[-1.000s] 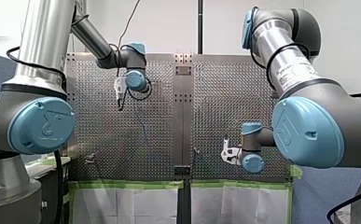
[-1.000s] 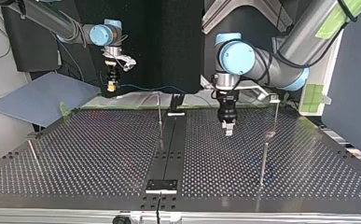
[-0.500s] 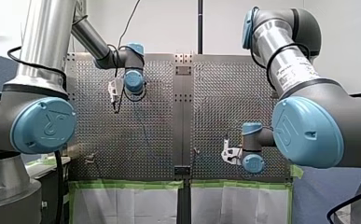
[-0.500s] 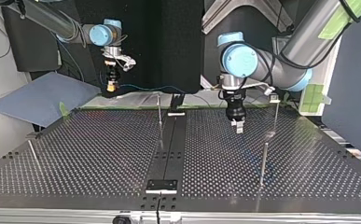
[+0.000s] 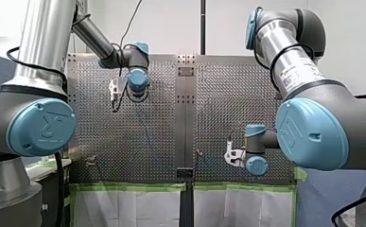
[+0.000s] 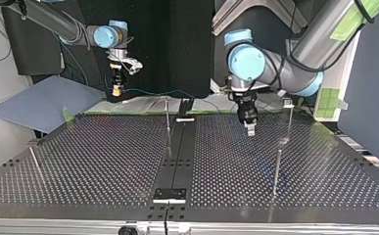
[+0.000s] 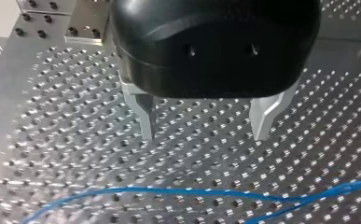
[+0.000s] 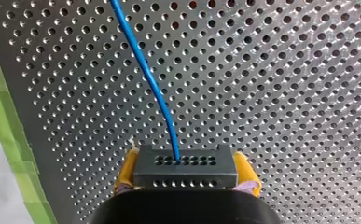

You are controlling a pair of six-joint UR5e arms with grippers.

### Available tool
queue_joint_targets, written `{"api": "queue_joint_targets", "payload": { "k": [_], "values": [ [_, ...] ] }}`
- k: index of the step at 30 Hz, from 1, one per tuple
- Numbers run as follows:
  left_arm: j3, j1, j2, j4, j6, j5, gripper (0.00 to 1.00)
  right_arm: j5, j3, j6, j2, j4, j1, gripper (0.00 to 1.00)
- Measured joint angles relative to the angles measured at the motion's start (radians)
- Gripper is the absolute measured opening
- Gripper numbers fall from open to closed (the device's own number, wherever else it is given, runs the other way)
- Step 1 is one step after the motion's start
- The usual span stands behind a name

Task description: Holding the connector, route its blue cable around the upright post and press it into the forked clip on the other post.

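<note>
In the right wrist view my right gripper (image 8: 186, 161) is shut on a dark connector (image 8: 185, 173), with a yellow pad on each side of it. The blue cable (image 8: 145, 77) leaves the connector's face and runs away over the perforated table. At the top view's left this gripper (image 6: 117, 91) hangs above the table's far edge, and the cable (image 6: 162, 92) trails toward the middle. My left gripper (image 7: 205, 135) is open, its metal fingers (image 7: 145, 119) just above the plate with nothing between them. A slack stretch of cable (image 7: 192, 192) lies ahead of it. In the top view the left gripper (image 6: 249, 128) hovers near a thin post (image 6: 289, 122) that carries a small head (image 6: 288, 103).
More thin upright posts stand on the table: one near the middle (image 6: 167, 117), one nearer the front at the right (image 6: 276, 169), one at the left edge (image 6: 35, 161). A black strip (image 6: 177, 156) runs down the table's centre. A grey board (image 6: 40, 103) leans at the far left.
My left gripper has moved toward the top view's right and farther back, nearer the headed post, and stays open. My right gripper and the connector have not moved.
</note>
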Motion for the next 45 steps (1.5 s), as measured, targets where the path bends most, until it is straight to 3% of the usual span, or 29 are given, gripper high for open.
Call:
{"api": "queue_joint_targets", "payload": {
  "k": [6, 11, 18, 26, 31, 39, 45],
  "values": [
    [0.022, -0.007, 0.000, 0.012, 0.054, -0.054, 1.00, 0.000, 0.000, 0.001, 0.000, -0.003, 0.000, 0.02],
    [0.042, 0.016, -0.001, 0.043, 0.101, -0.084, 1.00, 0.000, 0.000, 0.001, 0.000, -0.003, 0.000, 0.02],
    [0.066, 0.044, -0.036, 0.040, 0.158, -0.061, 1.00, 0.000, 0.000, -0.001, 0.000, -0.003, -0.001, 0.02],
    [0.085, 0.076, -0.107, 0.036, 0.231, 0.007, 1.00, 0.000, 0.000, -0.005, 0.000, -0.004, 0.000, 0.02],
    [0.087, 0.099, -0.122, 0.042, 0.275, 0.044, 1.00, 0.000, 0.000, -0.007, 0.000, -0.004, 0.000, 0.02],
    [0.088, 0.114, -0.117, 0.042, 0.344, 0.013, 1.00, 0.000, 0.000, -0.009, 0.001, -0.007, -0.001, 0.02],
    [0.086, 0.114, -0.070, 0.041, 0.373, -0.027, 1.00, 0.000, -0.001, -0.010, 0.002, -0.009, -0.003, 0.02]
  ]
}}
